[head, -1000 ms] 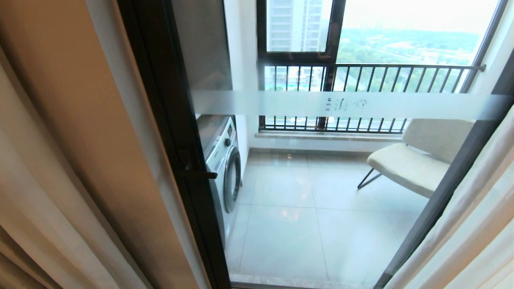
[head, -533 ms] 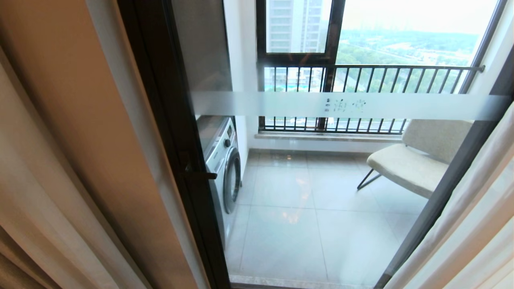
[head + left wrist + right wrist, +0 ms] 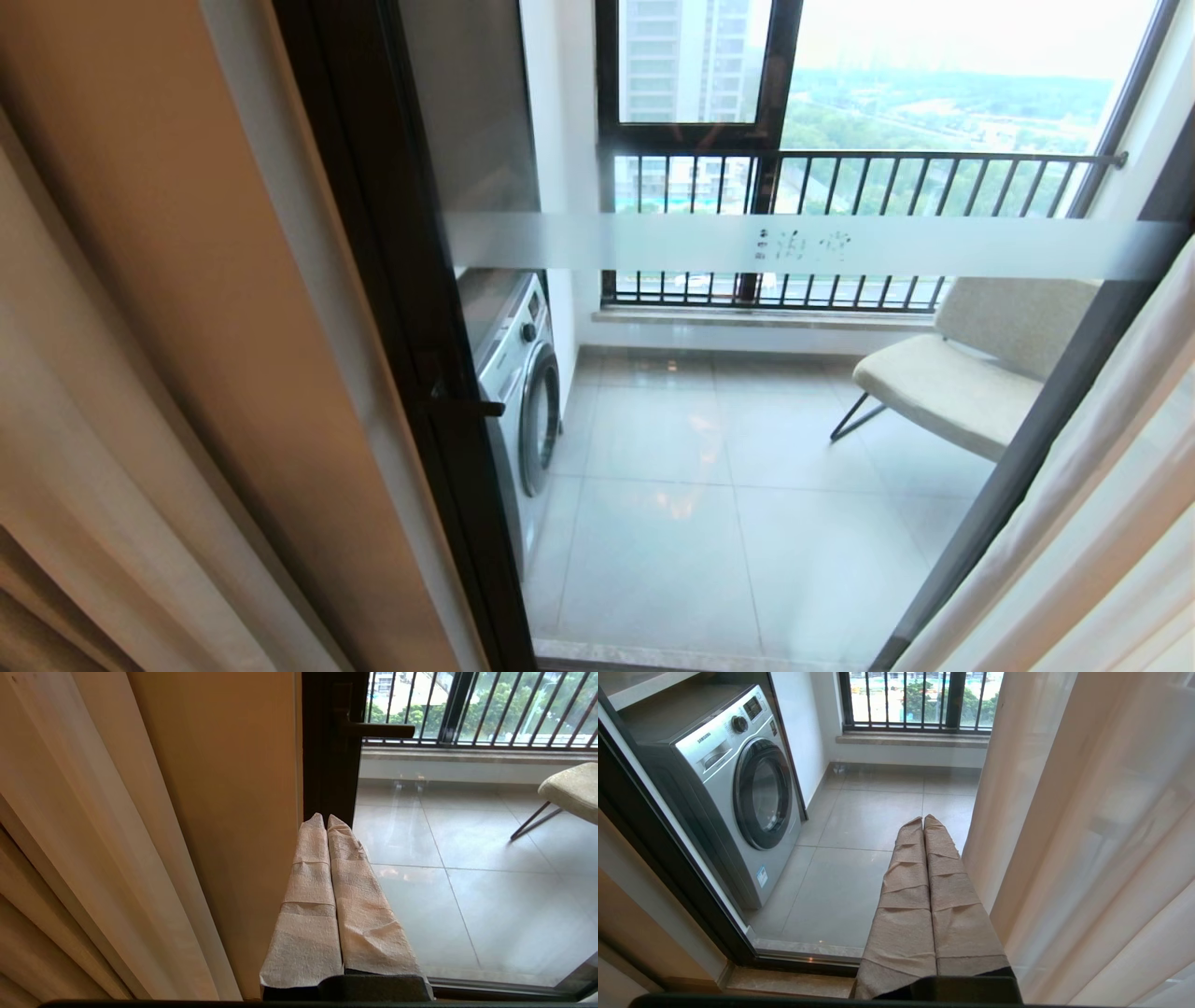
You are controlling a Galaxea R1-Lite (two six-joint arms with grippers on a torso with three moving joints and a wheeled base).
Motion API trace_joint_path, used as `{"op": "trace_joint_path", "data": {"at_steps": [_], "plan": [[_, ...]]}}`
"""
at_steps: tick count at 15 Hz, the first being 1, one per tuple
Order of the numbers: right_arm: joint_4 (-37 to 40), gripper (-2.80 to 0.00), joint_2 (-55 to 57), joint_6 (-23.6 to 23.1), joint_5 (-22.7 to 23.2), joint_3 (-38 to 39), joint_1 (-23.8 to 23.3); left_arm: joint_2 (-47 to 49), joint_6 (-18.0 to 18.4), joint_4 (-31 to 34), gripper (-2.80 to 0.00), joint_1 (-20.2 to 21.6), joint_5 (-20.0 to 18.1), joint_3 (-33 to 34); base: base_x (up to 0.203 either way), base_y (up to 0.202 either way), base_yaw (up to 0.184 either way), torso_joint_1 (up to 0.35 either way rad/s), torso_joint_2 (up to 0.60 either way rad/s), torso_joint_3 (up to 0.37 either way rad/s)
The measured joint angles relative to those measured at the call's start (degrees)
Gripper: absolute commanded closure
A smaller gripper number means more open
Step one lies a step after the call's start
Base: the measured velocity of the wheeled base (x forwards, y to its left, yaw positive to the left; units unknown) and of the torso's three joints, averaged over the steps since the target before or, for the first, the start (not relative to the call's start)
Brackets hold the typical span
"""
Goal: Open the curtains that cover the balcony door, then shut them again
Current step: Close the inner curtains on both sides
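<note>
The balcony door (image 3: pixel 747 243) shows uncovered in the middle of the head view: glass in black frames, with a frosted strip across it. The curtains hang drawn to both sides: beige panels (image 3: pixel 140 373) on the left, cream sheers (image 3: pixel 1102 523) on the right. Neither gripper is in the head view. My left gripper (image 3: pixel 325 817) is shut with nothing in it, pointing at the door's black frame (image 3: pixel 327 765) beside the left curtain (image 3: pixel 93 835). My right gripper (image 3: pixel 923 819) is also shut and empty, close beside the sheer curtain (image 3: pixel 1087 835).
Behind the glass stand a silver washing machine (image 3: pixel 518 383) on the left and a pale cushioned chair (image 3: pixel 962 373) on the right, on grey floor tiles. A black-barred railing and window (image 3: pixel 840 177) close the balcony. A dark door handle (image 3: pixel 378 730) sticks out from the frame.
The whole head view shifted very slightly between the earliest frame and now; nothing in the scene itself has moved.
</note>
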Motion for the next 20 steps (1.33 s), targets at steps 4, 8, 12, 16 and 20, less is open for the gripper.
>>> {"op": "trace_joint_path", "data": {"at_steps": [4, 8, 12, 16, 20], "plan": [[0.0, 0.0, 0.0, 0.03, 0.0, 0.0, 0.0, 0.63, 0.02, 1.24, 0.0, 0.0, -0.26, -3.49, 0.0, 0.0, 0.0, 0.0, 0.0, 0.0], [0.0, 0.0, 0.0, 0.02, 0.0, 0.0, 0.0, 7.55, -0.14, 2.47, 0.0, -0.16, 2.07, -14.43, 0.0, 0.0, 0.0, 0.0, 0.0, 0.0], [-0.02, 0.0, 0.0, 0.03, -0.02, 0.0, 0.0, 19.6, -0.15, 2.02, 0.0, -0.28, 8.43, -27.97, 0.0, 0.0, 0.0, 0.0, 0.0, 0.0], [-0.01, 0.0, 0.0, 0.02, 0.0, 0.0, 0.0, 34.79, -0.12, 0.04, 0.0, -0.16, 18.01, -42.74, 0.0, 0.0, 0.0, 0.0, 0.0, 0.0], [0.0, 0.0, 0.0, 0.04, 0.0, 0.0, 0.0, 47.11, -0.12, -1.73, 0.0, 7.19, 28.21, -53.38, 0.0, 0.0, 0.0, 0.0, 0.0, 0.0]]}}
